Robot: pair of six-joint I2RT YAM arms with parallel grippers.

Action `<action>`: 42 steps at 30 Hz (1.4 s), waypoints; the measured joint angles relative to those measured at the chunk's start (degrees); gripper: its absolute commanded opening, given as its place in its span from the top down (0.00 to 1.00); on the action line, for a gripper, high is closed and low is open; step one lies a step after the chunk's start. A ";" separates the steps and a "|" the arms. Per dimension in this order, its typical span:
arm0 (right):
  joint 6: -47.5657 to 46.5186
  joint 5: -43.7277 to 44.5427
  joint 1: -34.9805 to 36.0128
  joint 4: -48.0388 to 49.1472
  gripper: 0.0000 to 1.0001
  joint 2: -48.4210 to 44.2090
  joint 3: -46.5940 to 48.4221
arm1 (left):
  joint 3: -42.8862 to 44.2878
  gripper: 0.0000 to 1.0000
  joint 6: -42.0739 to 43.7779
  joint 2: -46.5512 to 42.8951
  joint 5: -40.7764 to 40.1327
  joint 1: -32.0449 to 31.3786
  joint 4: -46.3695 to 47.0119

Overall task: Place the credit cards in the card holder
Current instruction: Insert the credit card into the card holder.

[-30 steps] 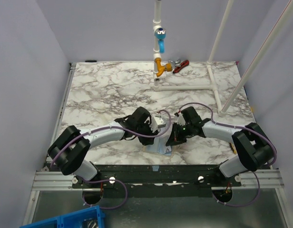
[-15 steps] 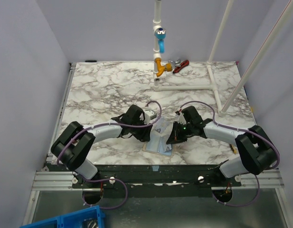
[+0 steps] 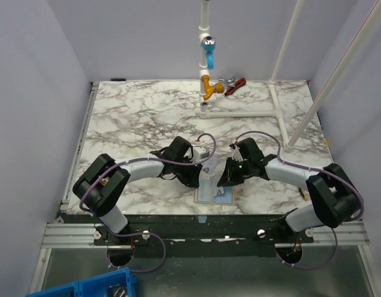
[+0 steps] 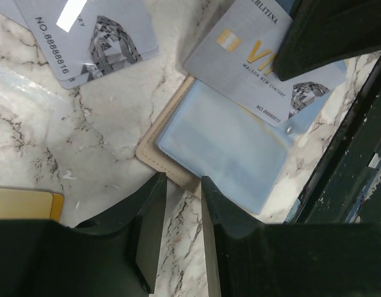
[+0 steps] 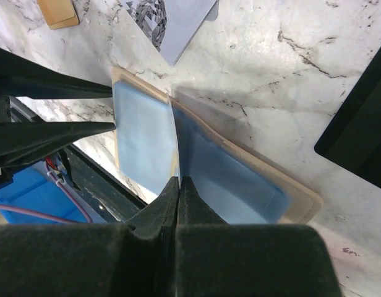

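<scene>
Lying open, card holder [image 4: 221, 148] fronts left jaws

A marble-patterned table [image 3: 135, 111] stands between plain lilac walls [image 3: 29, 93], white pipes [image 3: 246, 113] behind.

- The table [image 3: 135, 111] had a smooth, faintly glossy top with a white marble pattern and grey veining.
- The card holder [image 4: 221, 148] showed a matt beige, leather-like border around smooth pale-blue pockets that had the soft sheen of thin plastic film.
- The pale blue-silver card [image 4: 94, 37] looked like smooth, satin plastic with dark printed lettering and a printed pattern.
- The gold card [image 4: 20, 204] had a flat, dull yellow face.
- The left gripper [image 4: 181, 182] and the right gripper [image 5: 179, 182] were matt black hard plastic.
- The pipes [image 3: 243, 113] were white glossy plastic.
- The rail [image 3: 196, 232] was bare brushed metal.
</scene>
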 measured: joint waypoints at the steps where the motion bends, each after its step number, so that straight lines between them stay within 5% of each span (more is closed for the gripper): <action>1: 0.00 0.09 0.00 0.00 0.99 0.09 0.00 | -0.11 0.71 0.11 -0.09 0.35 0.00 -0.04; 16: 4.04 3.23 0.00 4.57 0.99 -5.29 -6.36 | -0.44 0.70 12.94 -7.85 3.91 -6.71 -1.53; 29: 7.54 3.28 -0.04 10.64 0.99 -7.72 -11.37 | 1.36 0.77 32.24 -3.98 -13.57 -23.50 -4.76; 42: 9.31 3.26 -0.04 13.60 0.99 -7.98 -13.07 | 4.02 0.78 40.48 -3.56 -22.95 -25.09 -11.72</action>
